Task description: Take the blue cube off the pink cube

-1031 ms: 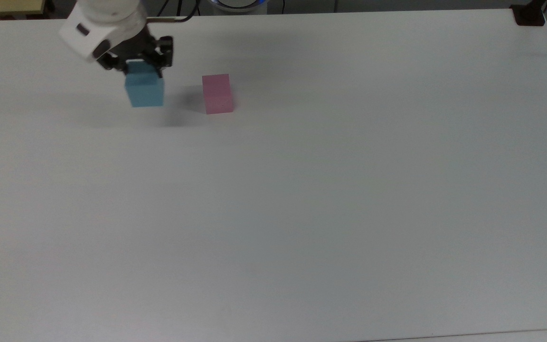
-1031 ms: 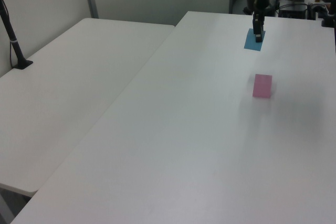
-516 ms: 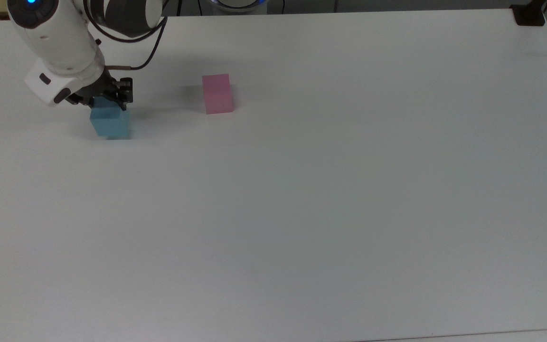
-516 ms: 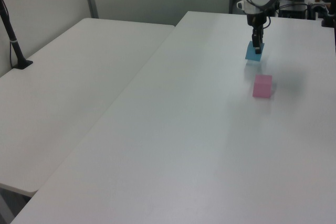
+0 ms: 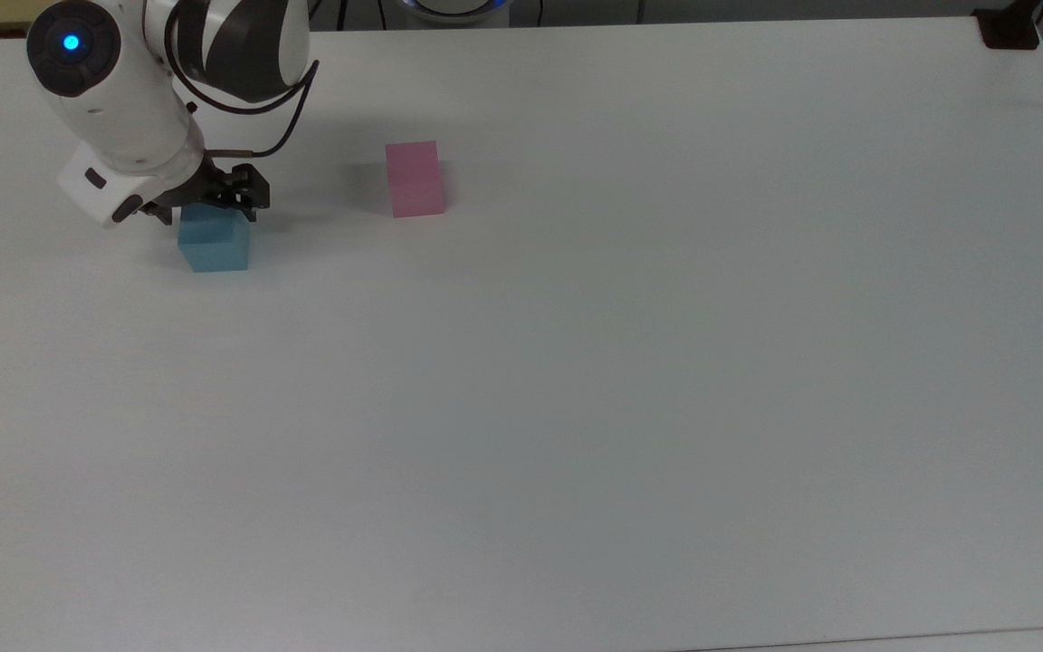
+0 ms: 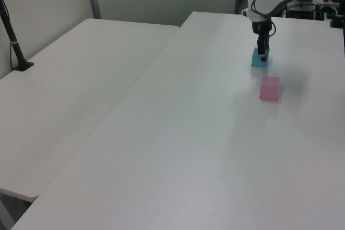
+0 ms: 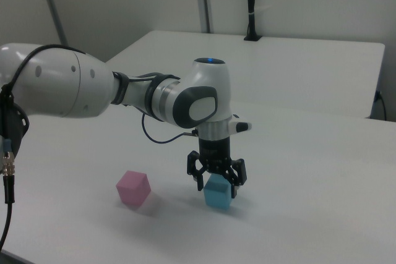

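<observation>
Setting: white table (image 5: 576, 362) with partition walls behind; a second one abuts it in the left view.
Blue cube (image 5: 214, 244): you have it down flat on the table, well apart from the pink one, off to the top view's left.
Pink cube (image 5: 415, 178): alone on the table, nothing on top.
Tool (image 7: 216, 183): directly above the blue cube, fingers straddling its upper part; in the right view they look spread slightly wider than the cube, so probably let go, though you can't be sure contact is broken.
Key relation: cube sits straight below the tool, so your exit is straight up.
Progress: unstacking looks done; only the retreat remains.
</observation>
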Motion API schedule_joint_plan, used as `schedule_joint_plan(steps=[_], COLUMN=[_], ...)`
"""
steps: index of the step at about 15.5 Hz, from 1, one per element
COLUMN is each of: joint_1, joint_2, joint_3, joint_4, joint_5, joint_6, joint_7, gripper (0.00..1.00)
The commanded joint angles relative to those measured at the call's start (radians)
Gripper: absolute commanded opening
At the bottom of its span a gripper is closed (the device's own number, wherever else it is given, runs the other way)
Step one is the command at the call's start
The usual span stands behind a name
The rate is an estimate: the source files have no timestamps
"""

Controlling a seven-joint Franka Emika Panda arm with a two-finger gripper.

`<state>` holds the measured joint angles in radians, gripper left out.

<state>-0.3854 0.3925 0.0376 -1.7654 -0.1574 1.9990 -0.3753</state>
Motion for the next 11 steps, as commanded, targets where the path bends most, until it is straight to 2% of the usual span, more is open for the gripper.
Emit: schedule_joint_plan(steps=[1, 6, 9, 11], joint_1=[-0.009, 0.016, 0.074, 0.109], joint_2=[-0.03, -0.207, -0.325, -0.394], joint_3=[0.001, 0.008, 0.005, -0.001], joint_4=[0.018, 0.041, 0.041, 0.041], joint_5=[-0.002, 0.018, 0.097, 0.113], joint_6=[-0.005, -0.193, -0.282, -0.348], joint_7=[0.03, 0.336, 0.4, 0.447], gripper=[1.0, 1.0, 1.0, 1.0])
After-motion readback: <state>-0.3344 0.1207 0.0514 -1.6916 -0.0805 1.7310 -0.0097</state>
